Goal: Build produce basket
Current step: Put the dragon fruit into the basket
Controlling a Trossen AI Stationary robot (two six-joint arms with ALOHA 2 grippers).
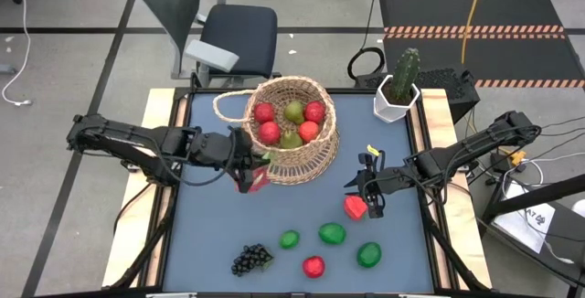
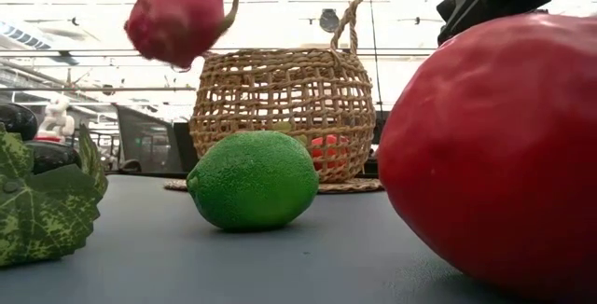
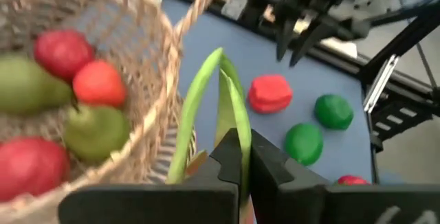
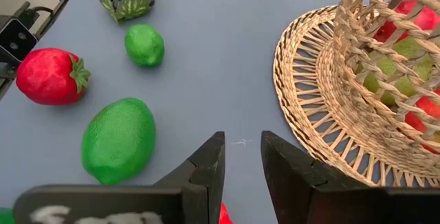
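The tan wicker basket (image 1: pixel 291 132) stands at the table's far middle and holds several red and green fruits (image 3: pixel 82 86). My left gripper (image 1: pixel 245 163) is shut on a pink dragon fruit (image 2: pixel 177 20) beside the basket's near-left wall. My right gripper (image 4: pixel 240 157) is open well above the table, right of the basket, next to a red fruit (image 1: pixel 355 207). It touches nothing that shows. A lime (image 1: pixel 289 239), two green rounds (image 1: pixel 332 233), a red fruit (image 1: pixel 313 266) and a dark grape bunch (image 1: pixel 251 259) lie on the near half of the table. My left gripper pinches the dragon fruit's long green leaf tips (image 3: pixel 232 114) between its two fingers (image 3: pixel 271 165). It comes slanting down from the table's left. The pink body (image 1: pixel 253 182) hangs below the fingers, clear of the table, close to the basket's wall.
A white pot with a cactus (image 1: pixel 398 92) stands at the far right corner. The basket's looped handle (image 1: pixel 228 106) sticks out toward the far left. In the low view a large red fruit (image 2: pixel 494 145) and a lime (image 2: pixel 252 180) lie close to the camera.
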